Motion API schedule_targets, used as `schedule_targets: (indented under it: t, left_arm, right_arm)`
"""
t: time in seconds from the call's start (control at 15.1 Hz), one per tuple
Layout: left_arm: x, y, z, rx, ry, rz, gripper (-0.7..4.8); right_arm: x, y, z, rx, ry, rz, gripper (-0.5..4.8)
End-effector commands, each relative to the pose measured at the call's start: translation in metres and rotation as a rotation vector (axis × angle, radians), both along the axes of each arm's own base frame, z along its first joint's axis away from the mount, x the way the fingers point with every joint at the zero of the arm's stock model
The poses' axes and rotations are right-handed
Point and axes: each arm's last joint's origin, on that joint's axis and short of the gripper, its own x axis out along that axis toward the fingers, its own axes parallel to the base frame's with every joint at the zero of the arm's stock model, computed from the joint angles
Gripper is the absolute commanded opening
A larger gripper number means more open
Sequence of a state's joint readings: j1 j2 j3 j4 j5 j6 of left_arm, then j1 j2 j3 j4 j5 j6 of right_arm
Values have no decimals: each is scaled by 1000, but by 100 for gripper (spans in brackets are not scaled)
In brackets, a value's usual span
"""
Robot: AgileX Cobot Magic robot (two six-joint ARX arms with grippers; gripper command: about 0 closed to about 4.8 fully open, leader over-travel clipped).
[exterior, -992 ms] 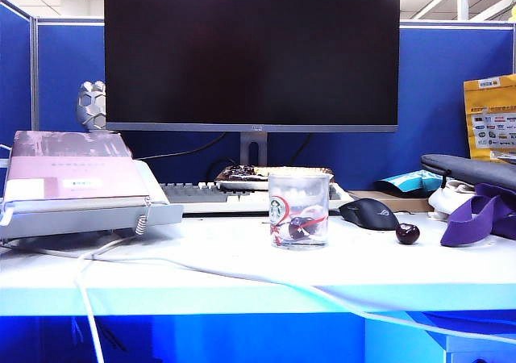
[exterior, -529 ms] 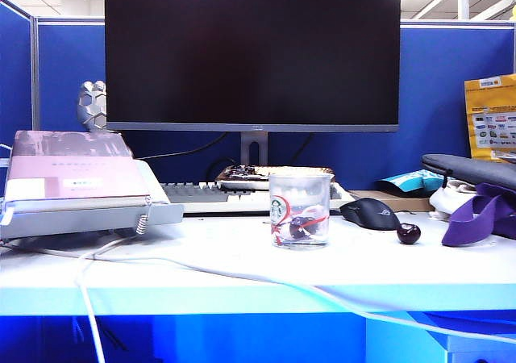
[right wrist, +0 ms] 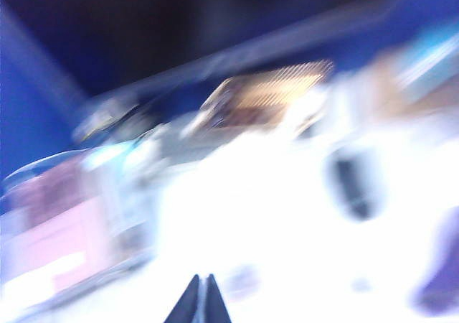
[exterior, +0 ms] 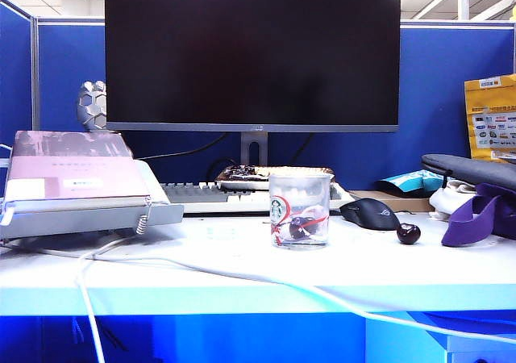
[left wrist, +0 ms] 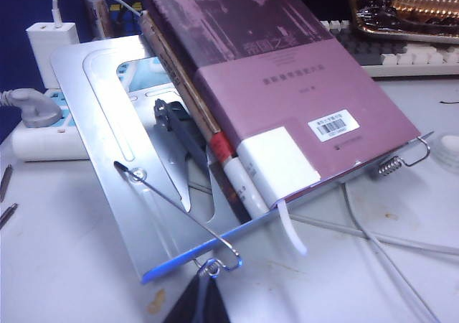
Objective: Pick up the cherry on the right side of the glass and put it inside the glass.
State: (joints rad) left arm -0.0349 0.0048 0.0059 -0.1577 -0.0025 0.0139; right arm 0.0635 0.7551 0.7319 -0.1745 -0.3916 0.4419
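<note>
Cherry (exterior: 408,234) on desk (exterior: 242,262), right of glass (exterior: 299,210), just beside black mouse (exterior: 369,214); right pincer (right wrist: 199,299) clenched, view blurred, left pincer (left wrist: 203,303) clenched near book stand (left wrist: 107,151); advice: release right pincer, descend straight over cherry, avoid mouse

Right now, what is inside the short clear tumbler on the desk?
Inside the short clear glass tumbler, a dark red rounded shape, seemingly a cherry, sits at the bottom. The tumbler's red marks and logo partly cover it, so nothing more can be told.

dark red cherry (exterior: 408,233), clear glass (exterior: 299,210) w/ green-white logo + red marks, black mouse (exterior: 369,213), purple strap (exterior: 477,216)
</note>
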Motion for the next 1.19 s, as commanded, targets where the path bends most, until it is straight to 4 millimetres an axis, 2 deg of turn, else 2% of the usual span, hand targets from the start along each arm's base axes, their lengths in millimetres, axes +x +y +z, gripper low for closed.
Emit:
schedule_targets:
  t: [0.07, 0.2, 0.26, 0.4, 0.46, 0.59, 0.79, 0.93, 1.19]
  left_arm:
    - [0, 0, -1, 4, 9, -5, -5]
    - [0, 0, -1, 4, 9, -6, -5]
    - [0, 0, -1, 4, 9, -3, -5]
    - [0, 0, -1, 4, 9, -4, -5]
    - [0, 0, -1, 4, 9, -4, -5]
    - [0, 0, -1, 4, 9, -4, -5]
    - [0, 0, -1, 4, 9, -3, -5]
    - [0, 0, -1, 4, 9, -3, -5]
    - [0, 0, -1, 4, 9, -3, -5]
  right_arm:
    - [40, 8, 3, 218, 162, 148, -1]
    - [68, 15, -9, 266, 197, 364, 0]
    - [76, 15, -15, 263, 203, 373, 0]
    - [96, 15, -42, 144, 257, 269, -1]
    - [105, 15, -59, -10, 314, 176, -1]
    - [119, 23, -75, -263, 393, 89, 0]
    - [140, 40, -80, -432, 388, 96, 0]
    - [156, 46, -80, -518, 428, 5, 0]
    - [201, 55, -90, -564, 628, 34, 0]
